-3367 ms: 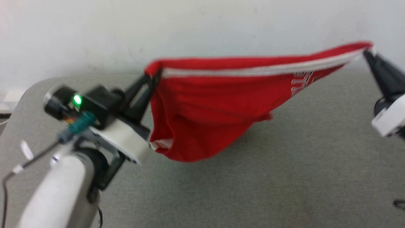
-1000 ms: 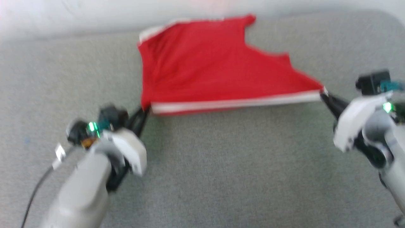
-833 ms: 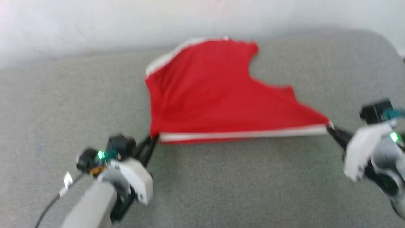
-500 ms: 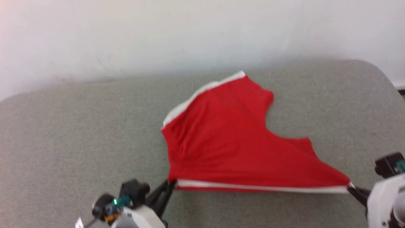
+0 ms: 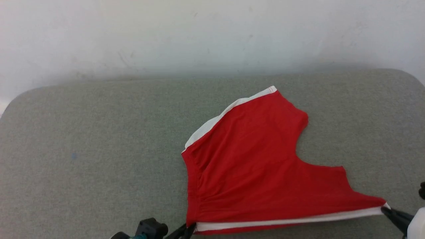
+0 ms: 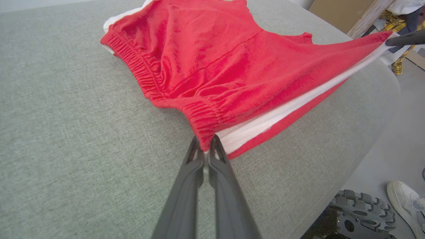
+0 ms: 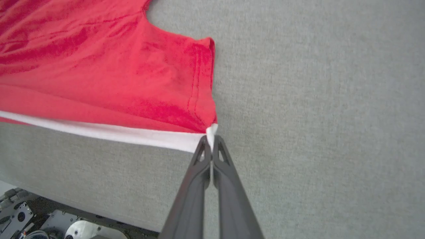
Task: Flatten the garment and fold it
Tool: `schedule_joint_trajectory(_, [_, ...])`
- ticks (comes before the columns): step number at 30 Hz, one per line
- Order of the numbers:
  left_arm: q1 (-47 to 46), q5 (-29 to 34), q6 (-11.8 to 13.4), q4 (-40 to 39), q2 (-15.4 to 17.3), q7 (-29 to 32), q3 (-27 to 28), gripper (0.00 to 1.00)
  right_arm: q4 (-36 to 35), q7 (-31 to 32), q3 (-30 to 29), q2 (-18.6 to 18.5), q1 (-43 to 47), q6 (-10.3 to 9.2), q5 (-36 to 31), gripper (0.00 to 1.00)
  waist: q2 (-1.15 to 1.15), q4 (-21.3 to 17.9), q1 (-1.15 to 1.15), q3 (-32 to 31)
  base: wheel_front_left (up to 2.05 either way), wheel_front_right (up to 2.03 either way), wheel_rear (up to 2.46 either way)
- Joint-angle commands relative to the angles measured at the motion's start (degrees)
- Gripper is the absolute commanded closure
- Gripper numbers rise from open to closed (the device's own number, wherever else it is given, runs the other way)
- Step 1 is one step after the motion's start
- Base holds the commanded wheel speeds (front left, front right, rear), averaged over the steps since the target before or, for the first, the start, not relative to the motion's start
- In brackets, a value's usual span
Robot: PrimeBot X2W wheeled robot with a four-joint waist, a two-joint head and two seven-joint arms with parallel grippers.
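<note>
Lowered garment (image 5: pixel 259 172) lies stretched left to right.

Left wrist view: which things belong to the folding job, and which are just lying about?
Job: shorts; left gripper and right gripper, each shut on a corner; table.
Lying about: shoe; plaid cloth.

Grey fabric table (image 5: pixel 99 139); white wall (image 5: pixel 166 33) behind; white shoe (image 6: pixel 404 200) nearby.
</note>
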Motion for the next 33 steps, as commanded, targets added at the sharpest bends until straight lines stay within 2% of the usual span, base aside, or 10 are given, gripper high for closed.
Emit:
schedule_joint_trajectory(1, [-1.03, 0.48, 0.17, -0.07, 0.03, -0.43, 0.44, 1.0, -0.5, -0.27, -0.68, 0.19, -0.74, -0.15, -0.44, 1.0, 0.0, 0.88, 0.0, 1.02, 0.0, 0.0, 0.0])
schedule_joint_trajectory(8, [-6.84, 2.32, 0.52, -2.13, -1.57, -1.82, 0.97, 1.0, -3.75, -1.44, -2.3, 1.08, -8.53, -0.15, -0.29, 1.0, 0.0, 3.61, 0.0, 5.19, 0.0, 0.0, 0.0])
schedule_joint_trajectory(15, [-14.11, 3.99, 0.48, -5.3, -3.46, -1.67, 1.32, 1.0, -1.56, -0.96, -0.22, -0.62, -20.61, -0.15, -1.02, 1.0, 0.0, 7.19, 0.0, 11.06, 0.0, 0.0, 0.0])
schedule_joint_trajectory(21, [-20.38, 4.64, 0.07, -4.47, -5.47, -2.02, 1.82, 1.0, 6.3, 3.46, 2.87, 1.07, -33.55, -0.15, 1.16, 1.0, 0.0, 9.96, 0.0, 16.56, 0.0, 0.0, 0.0])
schedule_joint_trajectory(25, [-24.85, 4.78, -0.79, -1.71, -7.53, -2.76, 1.67, 1.0, 12.85, 5.3, 6.1, -0.04, -41.93, -0.15, -1.58, 1.0, 0.0, 11.92, 0.0, 20.06, 0.0, 0.0, 0.0])
schedule_joint_trajectory(33, [-32.98, 5.14, -2.15, 5.42, -11.45, -5.01, 1.35, 1.0, 24.08, 4.61, 11.33, -0.89, -55.66, -0.15, -5.5, 1.0, 0.0, 14.8, 0.0, 25.19, 0.0, 0.0, 0.0])
